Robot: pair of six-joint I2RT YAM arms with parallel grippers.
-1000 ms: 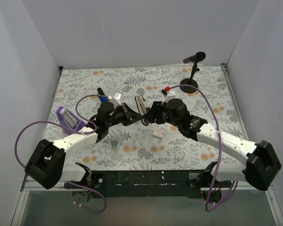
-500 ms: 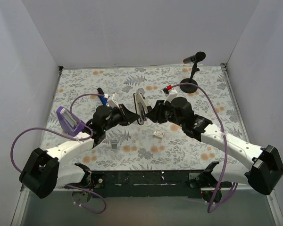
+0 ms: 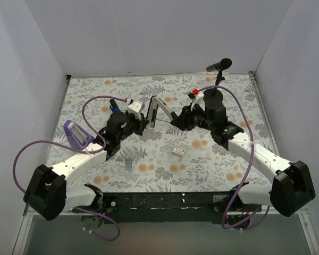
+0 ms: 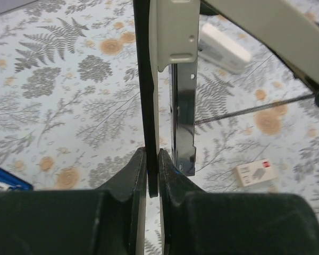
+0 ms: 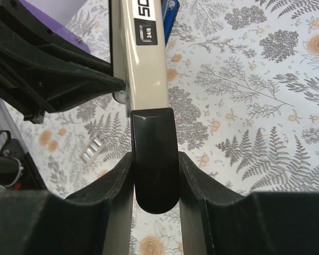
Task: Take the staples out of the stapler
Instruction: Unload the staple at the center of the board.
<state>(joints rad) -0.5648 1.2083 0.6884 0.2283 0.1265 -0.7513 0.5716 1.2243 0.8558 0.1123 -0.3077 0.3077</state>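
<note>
The long slim stapler [image 3: 153, 109] of hinged bar-like parts is off the table, just above the middle of the overhead frame, spread open into an upside-down V between the two arms. We see a cream upper arm with a printed label and a rounded black end cap [image 5: 154, 154], a thin black base strip, and a silver metal channel [image 4: 183, 122] hanging open beside that strip. A thin coil spring [image 4: 250, 110] runs off from the channel toward the right edge of the left wrist view.

The left gripper [image 4: 151, 164] is pinched tight on the lower end of the thin black strip, fingers pressed flat on both sides. The right gripper [image 5: 155, 175] is clamped on the black end cap, which sits wedged between its two fingers.

Below, the table wears a pale cloth printed with ferns and orange flowers [image 3: 244, 106]. On it lie a small white printed box [image 3: 178, 151] below centre and a short silvery strip of staples [image 3: 127, 162] at lower left. A small purple block [image 3: 77, 134] lies at the left, and a black microphone on a round stand [image 3: 218, 66] stands at the upper right.
</note>
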